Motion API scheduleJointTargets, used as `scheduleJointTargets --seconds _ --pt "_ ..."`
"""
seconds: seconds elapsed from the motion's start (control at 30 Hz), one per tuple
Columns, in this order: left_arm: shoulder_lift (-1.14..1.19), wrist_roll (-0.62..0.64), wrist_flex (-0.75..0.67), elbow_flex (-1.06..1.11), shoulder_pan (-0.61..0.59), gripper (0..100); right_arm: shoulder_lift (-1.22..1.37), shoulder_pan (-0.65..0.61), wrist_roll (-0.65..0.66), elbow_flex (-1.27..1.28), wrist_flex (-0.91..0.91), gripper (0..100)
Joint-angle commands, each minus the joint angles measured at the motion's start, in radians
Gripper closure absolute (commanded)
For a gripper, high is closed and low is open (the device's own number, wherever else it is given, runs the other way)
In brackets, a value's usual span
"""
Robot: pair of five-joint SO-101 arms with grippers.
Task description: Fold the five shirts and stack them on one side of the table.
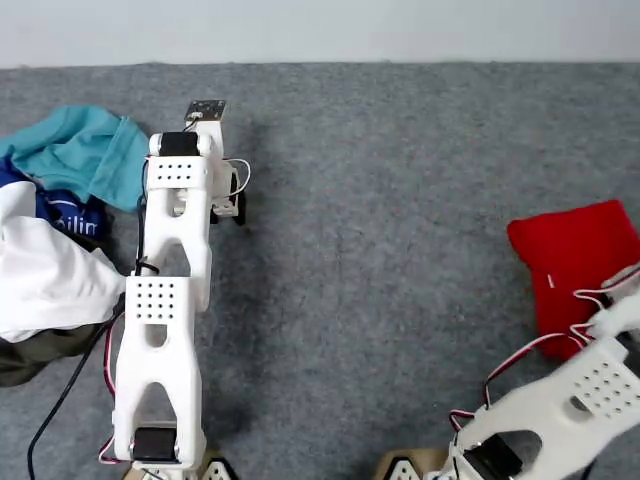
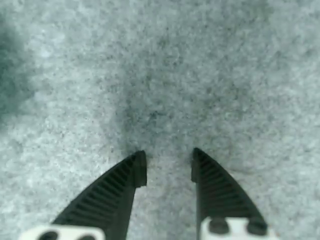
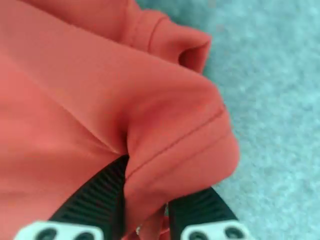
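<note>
A folded red shirt (image 1: 570, 255) lies at the table's right edge. My right gripper (image 3: 160, 180) is shut on a fold of the red shirt (image 3: 100, 90), with fabric bulging between its black fingers. The right arm (image 1: 590, 380) comes in from the near right corner. Several unfolded shirts are heaped at the left edge: a teal shirt (image 1: 85, 150), a blue shirt (image 1: 60, 215), a white shirt (image 1: 45, 270) and a dark olive shirt (image 1: 30, 350). My left gripper (image 2: 167, 165) is open over bare grey carpet, holding nothing. The left arm (image 1: 175, 230) stretches toward the far side, beside the heap.
Grey carpet (image 1: 380, 230) covers the table, with wide free room between the arms. A black cable (image 1: 60, 400) runs along the near left. A pale wall (image 1: 320, 30) borders the far edge.
</note>
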Motion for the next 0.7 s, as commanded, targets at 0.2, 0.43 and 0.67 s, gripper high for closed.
scheduleJointTargets --seconds 0.2,0.43,0.67 --pt "-0.008 -0.002 0.023 0.015 -0.063 88 -0.028 -0.002 0.130 -0.161 0.191 79.0" --pt "-0.008 -0.002 0.023 0.016 -0.063 88 -0.050 -0.004 0.135 -0.321 0.387 71.6" --pt "-0.008 -0.002 0.023 0.016 -0.063 88 -0.090 -0.136 0.210 -0.407 0.437 71.7"
